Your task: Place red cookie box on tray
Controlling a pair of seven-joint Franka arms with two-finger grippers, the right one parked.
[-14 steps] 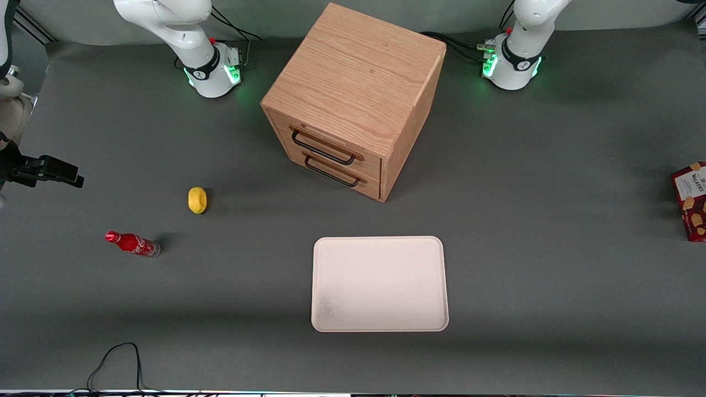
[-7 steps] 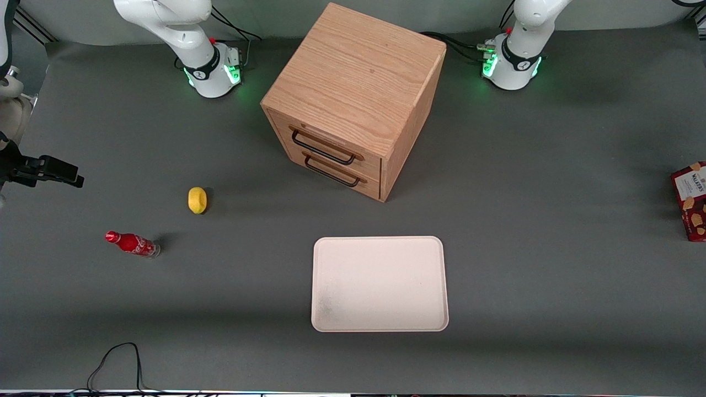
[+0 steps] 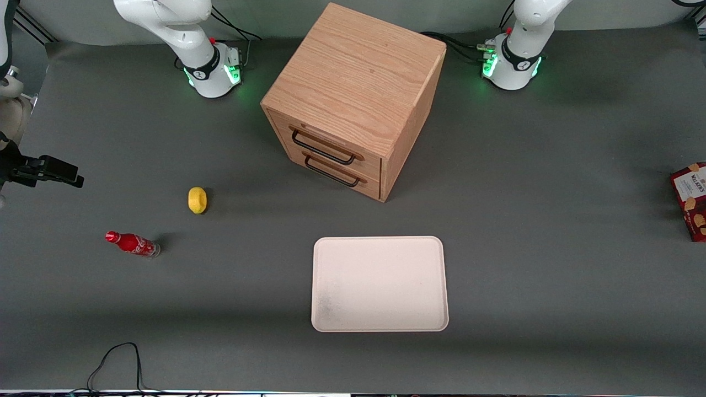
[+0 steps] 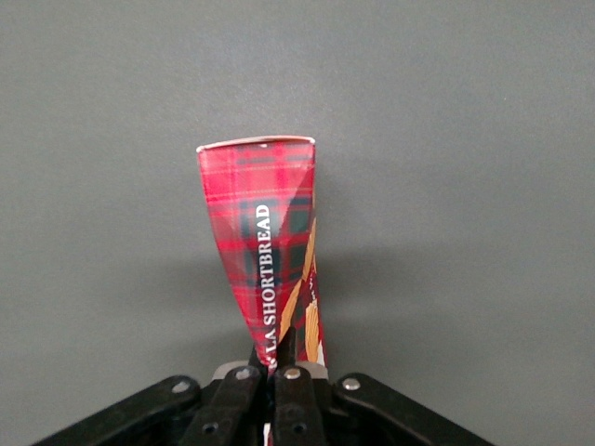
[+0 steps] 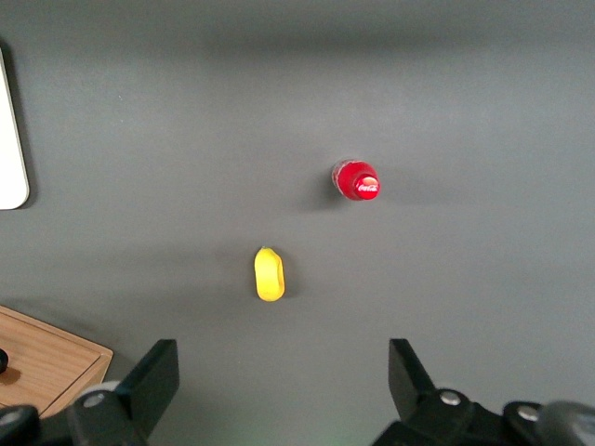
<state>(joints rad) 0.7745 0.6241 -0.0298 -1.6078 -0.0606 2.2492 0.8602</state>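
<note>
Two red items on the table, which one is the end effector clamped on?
The red cookie box, plaid carton at the working arm's end of the table, pinched in the shut end effector. The red soda bottle stands untouched beside the lemon.

The front view looks steeply down from high up over the whole grey table [image 3: 551, 286], taking in the wooden two-drawer cabinet [image 3: 353, 99], the tray [image 3: 379, 284] and both arm bases. The left wrist view looks close down past the gripper [image 4: 276, 358], clamped on the red cookie box [image 4: 265, 246], which the front view cuts at its edge [image 3: 690, 201]. The right wrist view looks straight down from higher, sharing with the front view the lemon [image 5: 270, 274], the red soda bottle [image 5: 357, 180], a tray corner and a cabinet corner.
</note>
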